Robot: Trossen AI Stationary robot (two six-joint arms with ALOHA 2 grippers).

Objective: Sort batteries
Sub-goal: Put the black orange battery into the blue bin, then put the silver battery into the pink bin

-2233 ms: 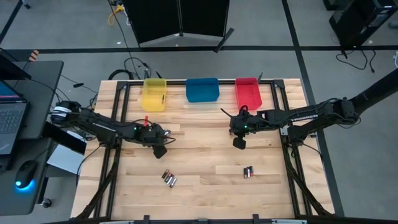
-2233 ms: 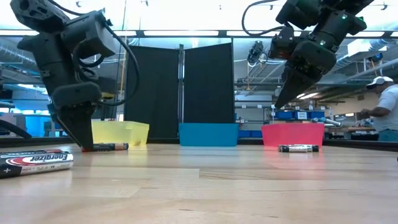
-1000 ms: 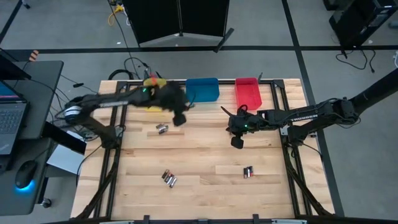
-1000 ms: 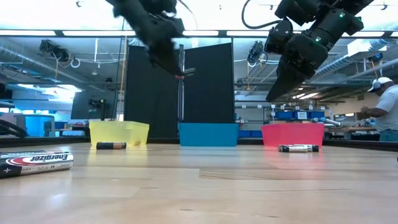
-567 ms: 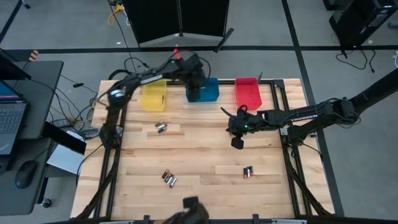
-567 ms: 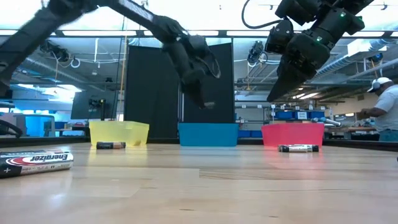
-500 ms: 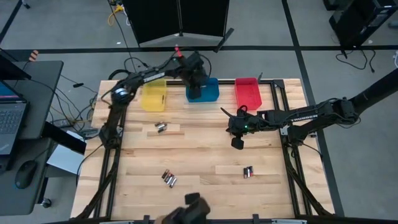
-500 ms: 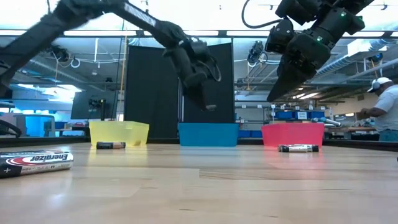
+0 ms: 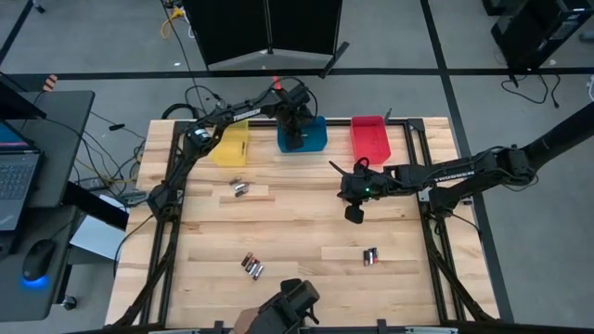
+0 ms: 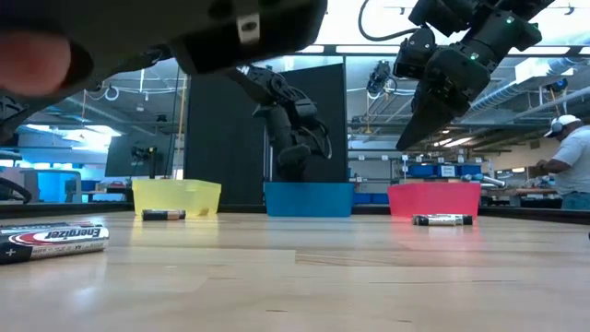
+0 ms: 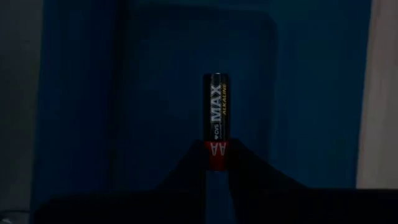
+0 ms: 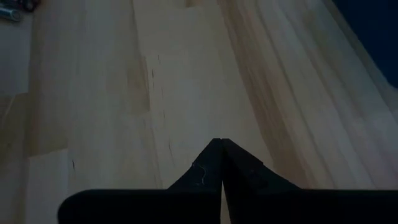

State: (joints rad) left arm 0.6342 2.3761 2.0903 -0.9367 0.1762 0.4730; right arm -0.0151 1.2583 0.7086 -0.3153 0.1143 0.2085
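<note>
My left gripper (image 9: 294,139) hangs over the blue bin (image 9: 311,135) and is shut on a dark AA battery with a red end (image 11: 216,121); it also shows in the low view (image 10: 293,171). My right gripper (image 9: 354,214) is shut and empty above the table's middle right; the right wrist view (image 12: 221,142) shows only bare wood under it. Loose batteries lie on their sides on the table: a pair left of centre (image 9: 240,189), a few near the front (image 9: 252,267) and a pair at the right (image 9: 370,256). My left gripper pinches the battery's red end (image 11: 214,152) between its two fingertips. The fingers come from above, pointing down into the bin. The battery sticks out beyond the fingertips in line with them, lifted clear over the bin's blue floor.
A yellow bin (image 9: 230,141) and a red bin (image 9: 369,139) flank the blue one along the far edge. A dark object (image 9: 283,311) held by a person's hand (image 10: 32,60) reaches in at the near edge. An Energizer battery (image 10: 53,242) lies close to the low camera.
My left gripper has carried the battery from the table's left-centre toward the far edge, over the blue bin, and has come lower over it. A dark object held by a hand has come in at the table's near edge. My right gripper has kept still.
</note>
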